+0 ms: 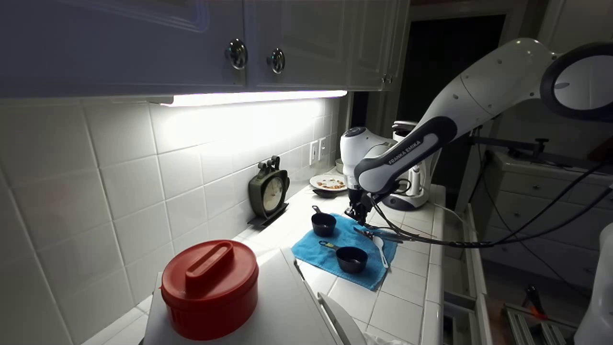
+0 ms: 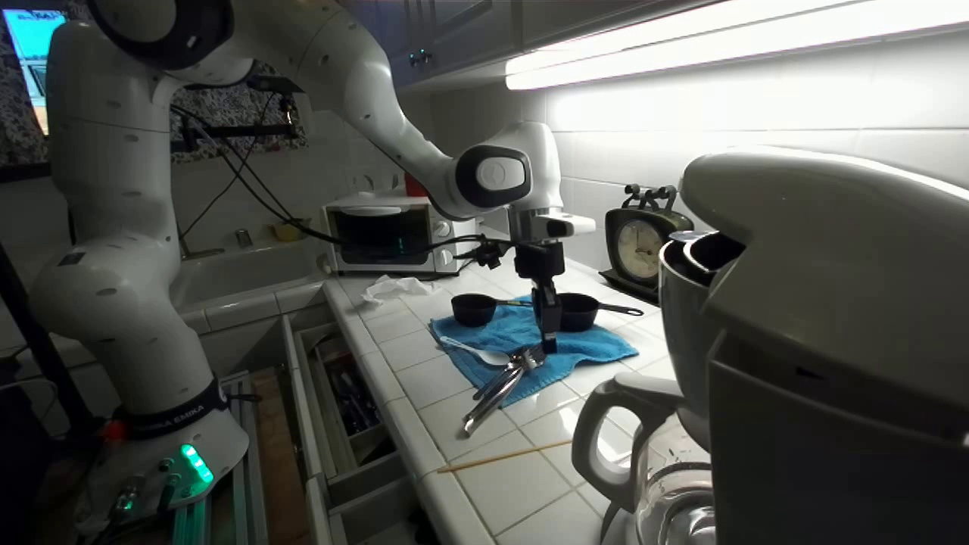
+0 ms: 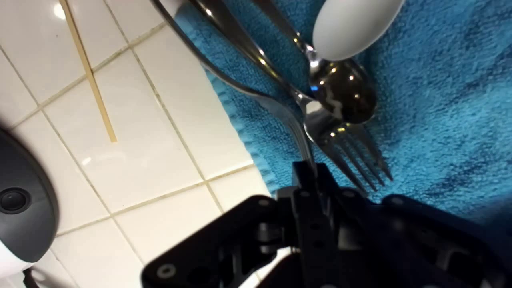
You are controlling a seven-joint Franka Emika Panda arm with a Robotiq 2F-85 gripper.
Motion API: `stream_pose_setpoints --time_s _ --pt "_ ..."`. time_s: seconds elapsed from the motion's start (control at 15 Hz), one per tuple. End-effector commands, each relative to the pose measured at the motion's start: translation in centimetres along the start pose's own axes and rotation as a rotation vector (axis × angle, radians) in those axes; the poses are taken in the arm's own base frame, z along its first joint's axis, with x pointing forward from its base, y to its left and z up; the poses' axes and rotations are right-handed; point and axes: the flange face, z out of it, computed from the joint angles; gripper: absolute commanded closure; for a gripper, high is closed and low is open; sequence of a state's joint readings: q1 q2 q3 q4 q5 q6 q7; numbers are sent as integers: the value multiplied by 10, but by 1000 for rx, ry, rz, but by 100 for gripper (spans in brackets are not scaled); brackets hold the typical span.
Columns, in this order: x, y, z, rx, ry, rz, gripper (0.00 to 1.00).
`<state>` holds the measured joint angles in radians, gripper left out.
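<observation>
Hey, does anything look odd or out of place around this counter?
Yes: below the tiled counter a drawer juts open, and a thin wooden-looking stick lies alone on top, apart from the cutlery grouped partly on the blue towel.

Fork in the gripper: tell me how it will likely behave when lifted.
The fork will probably be stiff, as it looks like slim metal. Its shiny surface may make it slippery. Because the gripper pinches it at the tine end, with the long handle extending away, it could droop or swivel.
</observation>
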<state>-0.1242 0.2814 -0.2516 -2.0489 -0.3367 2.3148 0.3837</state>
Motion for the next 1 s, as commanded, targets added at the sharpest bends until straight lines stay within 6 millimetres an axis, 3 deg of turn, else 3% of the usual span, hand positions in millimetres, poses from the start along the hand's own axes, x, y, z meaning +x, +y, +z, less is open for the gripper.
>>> stream_pose_setpoints --time_s 0.0,0.13,0.67,0.8,0.93 --pt "7 -8 5 0 24 36 68" --pt "8 -9 5 3 31 51 64" --pt "0 -6 -27 46 102 129 7" --pt "-3 -7 -37 66 116 150 0" --pt "-11 -8 -49 83 113 181 0"
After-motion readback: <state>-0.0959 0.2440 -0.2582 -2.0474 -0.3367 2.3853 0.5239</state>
